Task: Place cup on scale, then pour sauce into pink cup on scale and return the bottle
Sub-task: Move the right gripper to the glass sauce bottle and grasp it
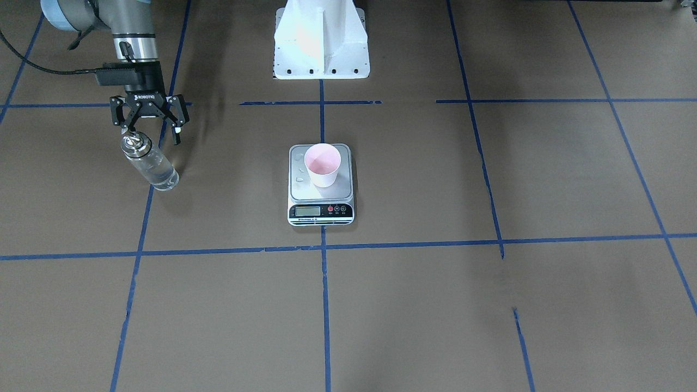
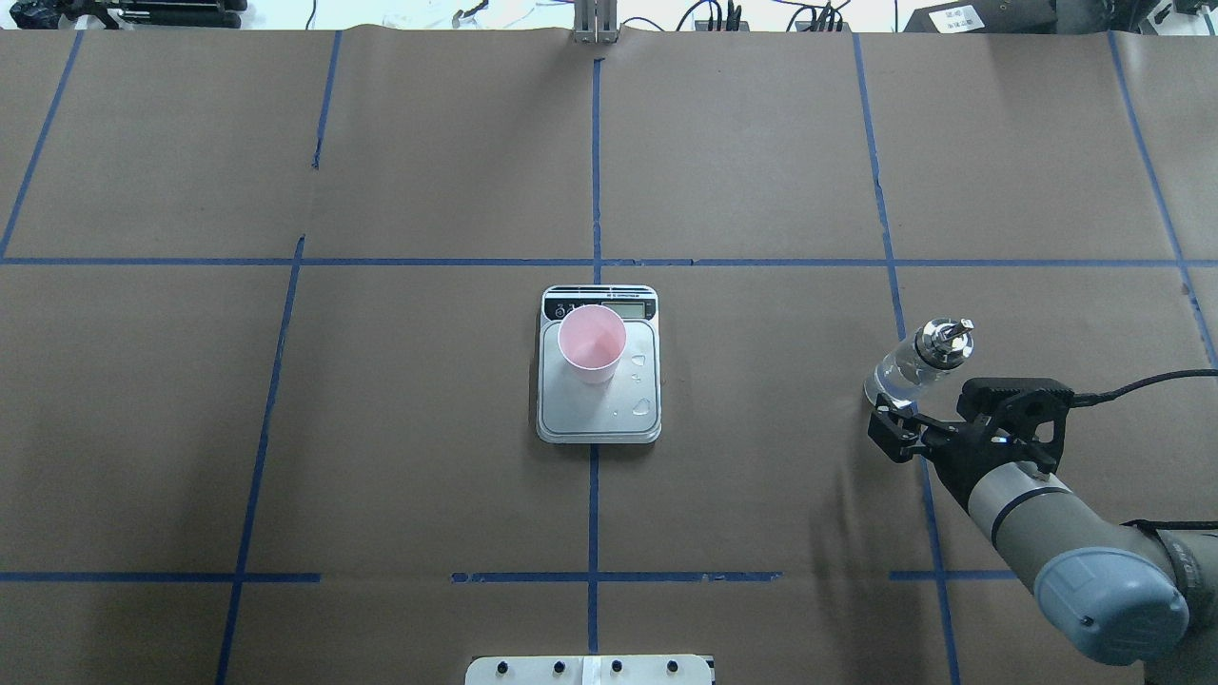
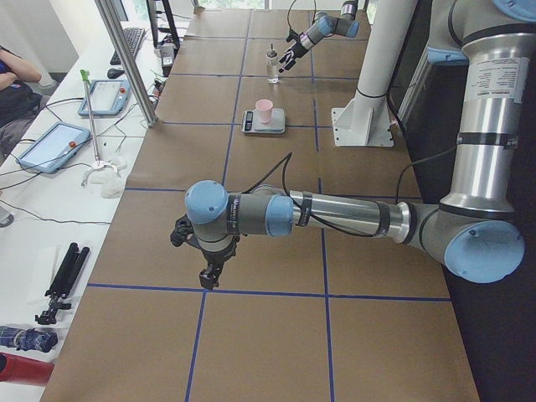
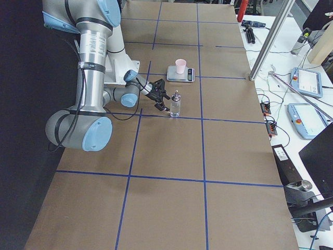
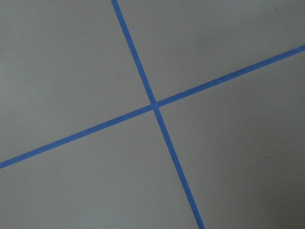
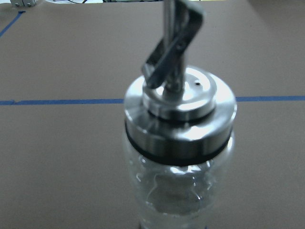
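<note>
table [image 2: 381,457]: brown paper, blue tape grid. left arm [image 3: 335,213] is stretched high over the paper far from the work; the left gripper [image 3: 208,272] shows only in the side view, so cannot tell whether its jaws are apart or together, and its wrist camera sees tape lines only. right arm [image 2: 1056,533] sits at the robot's right side of the table; the right gripper [image 1: 151,133] has its fingers spread and grasps nothing. it sits just behind the bottle's cap, not touching as far as i can see. scale [image 1: 343,188] is at table centre, display too small to read. bottle [image 1: 152,166] stands upright on the paper, well apart from the scale, with clear sauce [image 1: 158,173] inside. cup [image 1: 322,165] stands upright on the scale's platform, toward the display side: step one done. droplets [image 2: 642,407] lie on the platform beside the cup. judgement: the pour looks still to come, with the right gripper moving in to grasp the bottle. liquid in the cup is not confirmable.
</note>
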You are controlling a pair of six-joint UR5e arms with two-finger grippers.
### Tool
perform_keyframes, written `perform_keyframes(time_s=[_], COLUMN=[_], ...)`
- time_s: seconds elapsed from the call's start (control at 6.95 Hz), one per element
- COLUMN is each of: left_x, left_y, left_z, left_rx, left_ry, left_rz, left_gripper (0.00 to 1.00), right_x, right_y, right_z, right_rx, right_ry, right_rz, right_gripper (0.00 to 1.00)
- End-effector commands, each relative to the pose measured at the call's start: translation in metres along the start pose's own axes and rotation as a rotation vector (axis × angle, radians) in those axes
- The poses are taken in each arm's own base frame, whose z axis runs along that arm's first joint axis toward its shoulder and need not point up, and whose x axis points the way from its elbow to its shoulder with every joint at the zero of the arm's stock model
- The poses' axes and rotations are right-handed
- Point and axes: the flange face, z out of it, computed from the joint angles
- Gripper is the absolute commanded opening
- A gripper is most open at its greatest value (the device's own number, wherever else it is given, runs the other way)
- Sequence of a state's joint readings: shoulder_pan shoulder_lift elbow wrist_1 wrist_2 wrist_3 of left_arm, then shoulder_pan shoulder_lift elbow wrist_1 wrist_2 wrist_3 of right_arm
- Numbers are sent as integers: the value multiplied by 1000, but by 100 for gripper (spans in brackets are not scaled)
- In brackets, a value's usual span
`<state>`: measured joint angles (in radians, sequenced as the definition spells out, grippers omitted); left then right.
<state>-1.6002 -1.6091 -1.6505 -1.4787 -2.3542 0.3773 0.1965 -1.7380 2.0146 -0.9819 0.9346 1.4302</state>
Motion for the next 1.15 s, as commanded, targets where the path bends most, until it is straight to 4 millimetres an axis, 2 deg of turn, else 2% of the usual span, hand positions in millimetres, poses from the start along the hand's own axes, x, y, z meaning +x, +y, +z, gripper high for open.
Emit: perform_keyframes(time_s=[0.0,0.14,0.43,1.01], left_x=[0,0,0,1], left_y=[0,0,0,-1], left_z=[-1,0,0,-1], left_rx=[2,0,0,3], left_ry=[0,1,1,-1], left_rz=[2,2,2,3], left_gripper=[100,100,100,100], right_x=[2,4,-9,5], right_y=[4,6,2,-13], right_z=[7,10,12,25], right_rx=[13,22,43,75], right_ry=[11,20,6,46], right_rz=[-7,-15,-42,-44], right_gripper=[100,100,100,100])
